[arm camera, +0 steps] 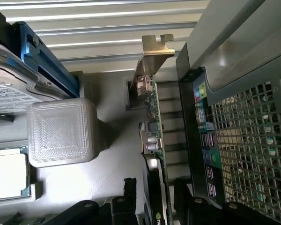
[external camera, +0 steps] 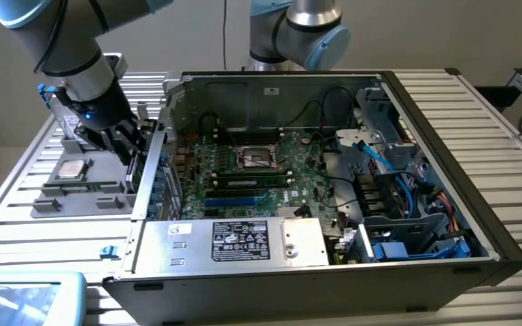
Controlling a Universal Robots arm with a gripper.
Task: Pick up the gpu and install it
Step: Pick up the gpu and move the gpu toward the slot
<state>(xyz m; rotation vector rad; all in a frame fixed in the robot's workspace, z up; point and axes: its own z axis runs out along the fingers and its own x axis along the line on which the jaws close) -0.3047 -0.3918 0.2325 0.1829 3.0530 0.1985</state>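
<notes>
Angling down over tray [external camera: 52, 204], arm [external camera: 66, 51] w/ fingers [arm camera: 182, 197] spread astride upright gpu [arm camera: 155, 117]

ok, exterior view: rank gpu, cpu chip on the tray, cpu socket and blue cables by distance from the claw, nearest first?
1. gpu, on edge between the open claw's fingers.
2. cpu chip, on the gray tray, toward the exterior view's left.
3. cpu socket, mid-view.
4. blue cables, toward the exterior view's right.

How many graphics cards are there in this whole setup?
1. The graphics card stands on edge in the gray tray beside the computer case, between the open jaws. Others may be hidden.
</notes>
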